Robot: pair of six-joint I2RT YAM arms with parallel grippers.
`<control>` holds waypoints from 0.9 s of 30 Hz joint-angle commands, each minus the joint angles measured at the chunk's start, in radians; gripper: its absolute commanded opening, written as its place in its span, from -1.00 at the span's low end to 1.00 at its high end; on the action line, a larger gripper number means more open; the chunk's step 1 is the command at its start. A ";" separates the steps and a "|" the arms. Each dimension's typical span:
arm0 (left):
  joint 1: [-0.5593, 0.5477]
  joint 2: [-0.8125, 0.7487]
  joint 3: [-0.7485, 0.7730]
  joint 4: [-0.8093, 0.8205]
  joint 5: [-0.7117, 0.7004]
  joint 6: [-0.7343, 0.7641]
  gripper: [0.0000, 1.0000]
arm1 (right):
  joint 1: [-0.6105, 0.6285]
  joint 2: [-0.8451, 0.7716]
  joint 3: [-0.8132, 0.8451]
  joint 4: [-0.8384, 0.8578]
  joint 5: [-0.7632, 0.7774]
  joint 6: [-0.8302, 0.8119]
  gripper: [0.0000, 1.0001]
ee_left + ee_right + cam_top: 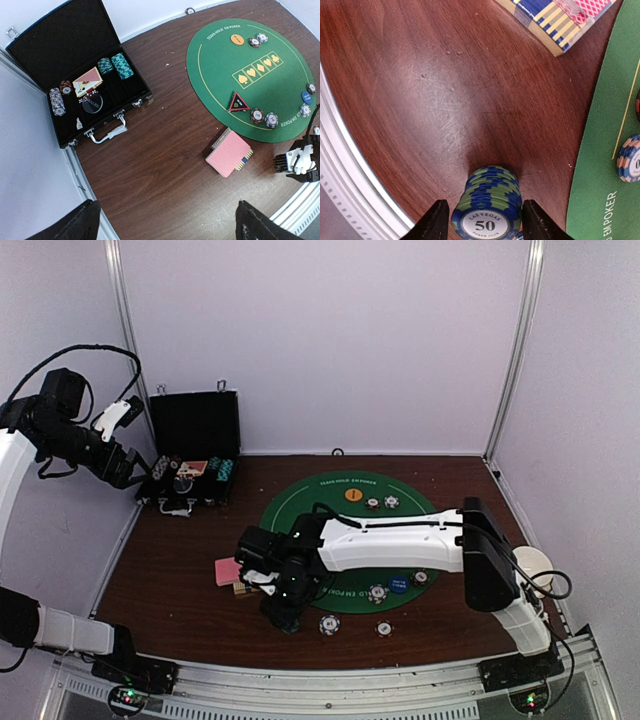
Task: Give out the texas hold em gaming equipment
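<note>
My right gripper (485, 212) is closing on a stack of blue-and-green "50" poker chips (489, 200) that stands on the brown table, just left of the green felt mat (600, 165). In the top view the right gripper (283, 610) is near the table's front edge and hides the stack. A pink-backed card deck (229, 153) lies beside the mat; it also shows in the right wrist view (565, 20). My left gripper (166, 205) is open and empty, raised near the black case (195, 425). The mat (220, 85) holds a triangle marker (239, 102), an orange button (237, 39), a blue button (306, 97) and chips (263, 117).
The open black case (75, 40) at the back left holds teal chip stacks (121, 66), cards and more chips. Two single chips (329, 624) (384, 629) lie on the wood in front of the mat. A white paper cup (530, 565) stands at the right edge.
</note>
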 commanded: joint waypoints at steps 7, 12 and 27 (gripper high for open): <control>0.007 -0.012 0.019 0.001 0.000 0.013 0.95 | 0.002 -0.008 0.009 -0.008 0.011 -0.006 -0.28; 0.006 -0.011 0.017 0.002 0.004 0.013 0.95 | 0.002 -0.037 0.044 -0.036 0.025 -0.012 -0.36; 0.006 -0.010 0.019 0.002 -0.008 0.012 0.95 | -0.121 -0.124 0.125 -0.112 0.118 -0.032 -0.54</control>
